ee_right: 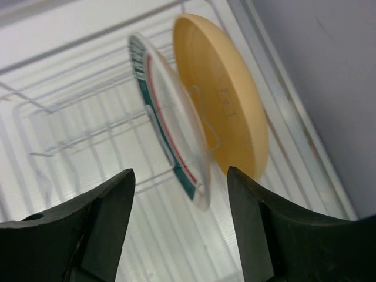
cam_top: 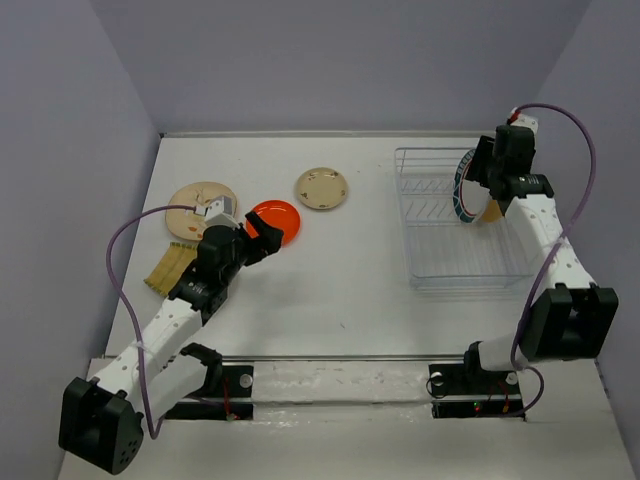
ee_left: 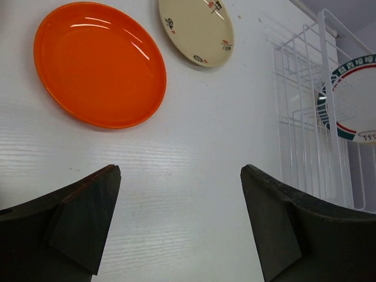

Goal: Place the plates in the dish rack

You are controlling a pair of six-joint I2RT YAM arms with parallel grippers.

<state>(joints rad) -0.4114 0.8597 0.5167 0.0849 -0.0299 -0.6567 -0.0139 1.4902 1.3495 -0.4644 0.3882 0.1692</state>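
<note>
Left fingers and right fingers gape empty; green-rimmed white plate stands upright in clear rack.

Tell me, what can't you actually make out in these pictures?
Top view: the right gripper hides much of the green-rimmed plate and the tan plate in the dish rack.
Top view: the left arm covers part of the yellow plate.
Left wrist view: the frame edge cuts off the green-rimmed plate.

A white table with a faint wood grain stands closed in by plain lavender walls on three sides.
</note>
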